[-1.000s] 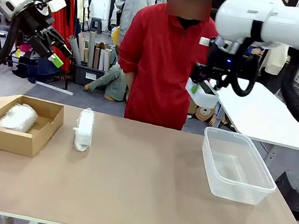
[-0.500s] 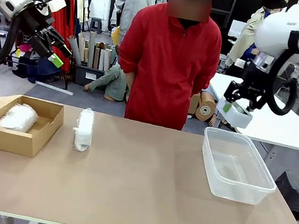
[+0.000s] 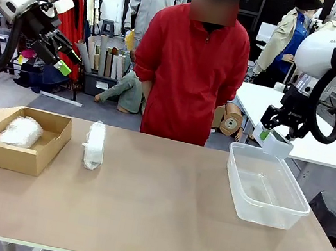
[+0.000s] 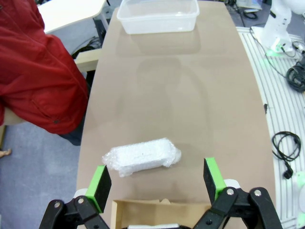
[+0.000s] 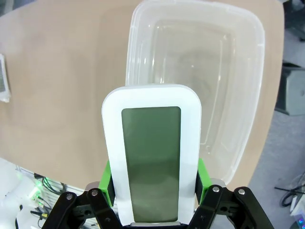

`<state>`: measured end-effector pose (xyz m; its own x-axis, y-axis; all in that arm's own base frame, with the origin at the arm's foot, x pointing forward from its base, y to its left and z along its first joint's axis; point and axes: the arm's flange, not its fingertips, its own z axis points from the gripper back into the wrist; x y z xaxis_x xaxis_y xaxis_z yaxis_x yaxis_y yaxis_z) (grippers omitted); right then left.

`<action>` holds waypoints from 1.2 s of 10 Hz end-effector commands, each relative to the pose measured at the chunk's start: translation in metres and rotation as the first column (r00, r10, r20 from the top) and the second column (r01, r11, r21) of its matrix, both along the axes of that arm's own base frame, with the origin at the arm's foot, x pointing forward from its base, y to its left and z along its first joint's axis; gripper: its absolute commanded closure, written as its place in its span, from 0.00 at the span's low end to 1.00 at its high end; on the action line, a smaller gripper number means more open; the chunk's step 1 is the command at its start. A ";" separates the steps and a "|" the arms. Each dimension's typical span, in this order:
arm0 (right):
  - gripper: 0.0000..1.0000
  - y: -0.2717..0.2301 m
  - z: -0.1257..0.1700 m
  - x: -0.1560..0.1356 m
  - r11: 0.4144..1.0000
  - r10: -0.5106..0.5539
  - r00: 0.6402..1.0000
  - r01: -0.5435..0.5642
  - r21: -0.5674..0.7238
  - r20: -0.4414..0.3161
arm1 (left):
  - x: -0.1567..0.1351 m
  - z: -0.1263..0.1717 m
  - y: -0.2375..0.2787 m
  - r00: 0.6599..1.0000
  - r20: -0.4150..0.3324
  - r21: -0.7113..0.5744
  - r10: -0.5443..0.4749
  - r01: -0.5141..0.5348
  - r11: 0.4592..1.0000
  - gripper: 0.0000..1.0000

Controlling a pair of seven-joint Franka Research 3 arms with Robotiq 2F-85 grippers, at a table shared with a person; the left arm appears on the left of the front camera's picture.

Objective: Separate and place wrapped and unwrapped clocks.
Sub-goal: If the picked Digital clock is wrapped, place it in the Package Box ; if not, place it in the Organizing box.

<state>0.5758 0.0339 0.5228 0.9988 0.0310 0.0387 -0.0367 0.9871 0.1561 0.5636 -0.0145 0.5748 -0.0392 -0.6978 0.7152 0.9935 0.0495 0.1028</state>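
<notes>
My right gripper (image 3: 269,135) is shut on the bare white clock (image 3: 273,145), hanging just above the far rim of the clear plastic tub (image 3: 262,205). In the right wrist view the clock (image 5: 151,152) shows its grey screen between the green pads, with the tub (image 5: 238,95) below. One wrapped clock (image 3: 94,144) lies on the table left of centre, also seen as a bubble-wrapped bundle (image 4: 143,155) in the left wrist view. Another wrapped clock (image 3: 20,131) rests inside the cardboard box (image 3: 6,157). My left gripper (image 3: 63,55) hangs open, high above the box, holding nothing.
A person in a red jacket (image 3: 190,71) stands at the table's far edge, hands behind the table line. A white table (image 3: 309,134) stands behind the tub at the right. The table's middle (image 3: 160,208) is bare brown surface.
My right arm has carried the bare clock rightward and down, from beside the person to just over the tub's far rim. The left arm has stayed still.
</notes>
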 end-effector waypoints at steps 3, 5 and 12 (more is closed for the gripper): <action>1.00 0.003 0.005 -0.002 1.000 0.018 1.000 -0.018 -0.019 -0.010 | -0.003 0.001 0.000 1.000 -0.001 0.010 -0.002 0.002 1.000 0.00; 1.00 0.003 0.005 -0.002 1.000 0.018 1.000 -0.018 -0.019 -0.010 | -0.003 0.001 0.000 1.000 -0.001 0.010 -0.002 0.002 1.000 0.00; 1.00 -0.003 -0.061 0.033 0.988 -0.120 0.993 0.118 -0.102 -0.009 | -0.003 0.001 0.000 1.000 -0.001 0.010 -0.002 0.002 1.000 0.00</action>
<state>0.6076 0.0306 0.4583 0.9980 -0.0618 0.0127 0.0604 0.9943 0.0874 0.5636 -0.0145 0.5749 -0.0394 -0.6978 0.7152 0.9935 0.0494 0.1029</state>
